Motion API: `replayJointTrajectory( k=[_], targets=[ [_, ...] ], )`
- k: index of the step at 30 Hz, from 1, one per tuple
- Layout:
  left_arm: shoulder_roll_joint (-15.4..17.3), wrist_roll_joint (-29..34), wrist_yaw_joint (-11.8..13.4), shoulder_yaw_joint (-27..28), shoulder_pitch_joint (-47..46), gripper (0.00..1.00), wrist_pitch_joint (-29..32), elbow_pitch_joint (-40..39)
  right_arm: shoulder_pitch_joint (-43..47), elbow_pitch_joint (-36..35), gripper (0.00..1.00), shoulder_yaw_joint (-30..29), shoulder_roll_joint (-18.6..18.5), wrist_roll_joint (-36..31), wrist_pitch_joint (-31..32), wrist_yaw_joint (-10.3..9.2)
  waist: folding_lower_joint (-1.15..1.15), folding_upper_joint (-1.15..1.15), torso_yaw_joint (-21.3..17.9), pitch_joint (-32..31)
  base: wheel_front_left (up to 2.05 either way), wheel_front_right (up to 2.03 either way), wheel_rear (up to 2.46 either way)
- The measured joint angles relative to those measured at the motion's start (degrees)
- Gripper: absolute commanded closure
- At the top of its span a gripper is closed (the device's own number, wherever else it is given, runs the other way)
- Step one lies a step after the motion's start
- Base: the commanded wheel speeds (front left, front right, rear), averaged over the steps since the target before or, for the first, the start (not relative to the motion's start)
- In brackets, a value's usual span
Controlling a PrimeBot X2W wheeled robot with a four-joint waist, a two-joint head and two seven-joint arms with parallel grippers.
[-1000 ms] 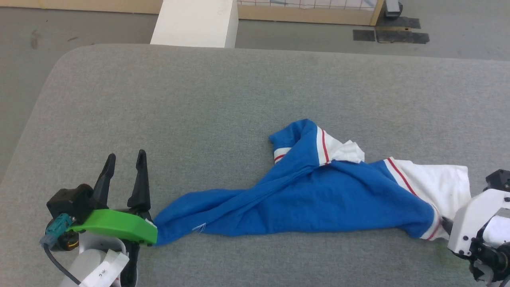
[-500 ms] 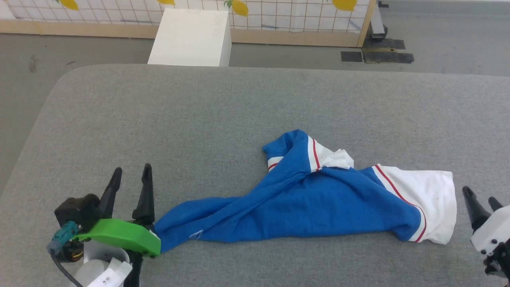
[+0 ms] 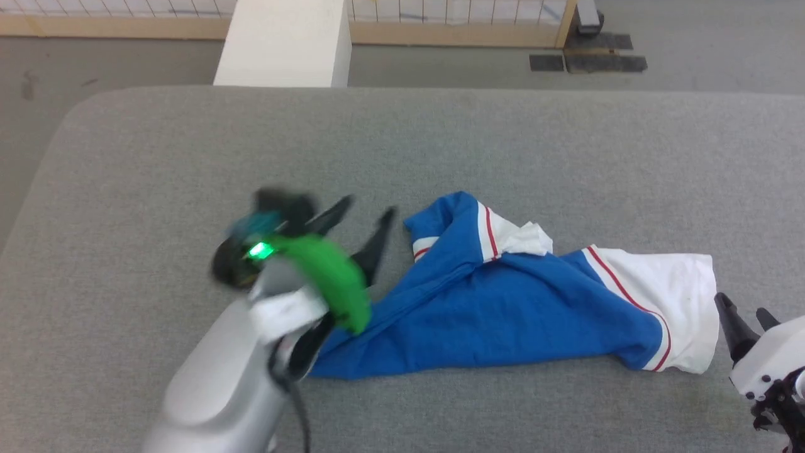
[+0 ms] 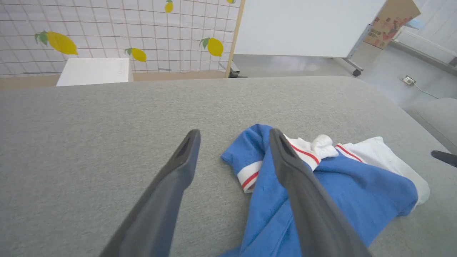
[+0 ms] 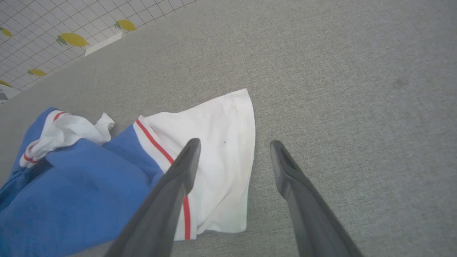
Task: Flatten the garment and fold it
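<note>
Flattening under way: the shirt (image 3: 503, 308) lies bunched on the grey worktop (image 3: 188, 145). The left hand (image 3: 370, 206), fingers spread, hovers by its crumpled fold. The right hand (image 3: 741, 304), also spread, sits beside the white sleeve (image 3: 679, 296). Next, probably: pinch opposite edges and pull them apart.

Left gripper (image 4: 234, 132) with long dark fingers held apart over grey fabric table (image 4: 89, 117), crumpled bright blue T-shirt (image 4: 342, 185) with white red-trimmed sleeves crossed by one finger
</note>
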Motion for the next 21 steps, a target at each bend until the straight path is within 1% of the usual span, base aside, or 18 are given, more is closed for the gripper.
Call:
replayJointTrajectory(
  k=[5,7,9,11,15,21],
  targets=[
    [-3.79,-0.56,-2.57,-7.31,-10.96,0.0,13.77,5.84,-1.21,0.05,0.0,0.59,0.0,0.0,0.01,0.0,0.0,0.0,-0.68,2.13,0.0,0.0,0.0],
    [-5.04,-0.88,-3.03,-9.56,-13.8,0.0,18.15,7.99,-1.39,0.14,0.0,0.8,0.0,0.0,0.01,0.0,0.0,0.0,-1.03,2.91,0.0,0.0,0.0],
    [-5.84,-1.08,-3.53,-12.16,-16.39,0.0,23.01,10.26,-1.71,0.32,0.0,1.07,0.01,0.0,0.18,0.0,0.0,0.0,-1.51,3.71,0.0,0.0,0.0],
    [-6.38,-1.42,-3.59,-13.99,-17.95,0.0,26.57,11.92,-2.11,0.4,0.0,1.21,0.01,0.0,0.18,0.0,0.0,0.0,-2.01,4.36,0.0,0.0,0.0],
    [-6.56,-1.44,-4.02,-16.85,-20.37,0.0,31.0,14.88,-2.53,0.9,0.0,1.42,0.01,0.02,-0.08,0.0,0.0,0.0,-3.05,5.81,0.0,0.0,0.0],
    [-6.36,-1.55,-4.04,-19.06,-21.52,0.0,33.15,17.78,-3.23,1.58,0.0,1.72,0.01,0.07,-0.69,0.0,0.0,0.0,-4.39,7.52,0.0,0.0,0.0]
  ],
)
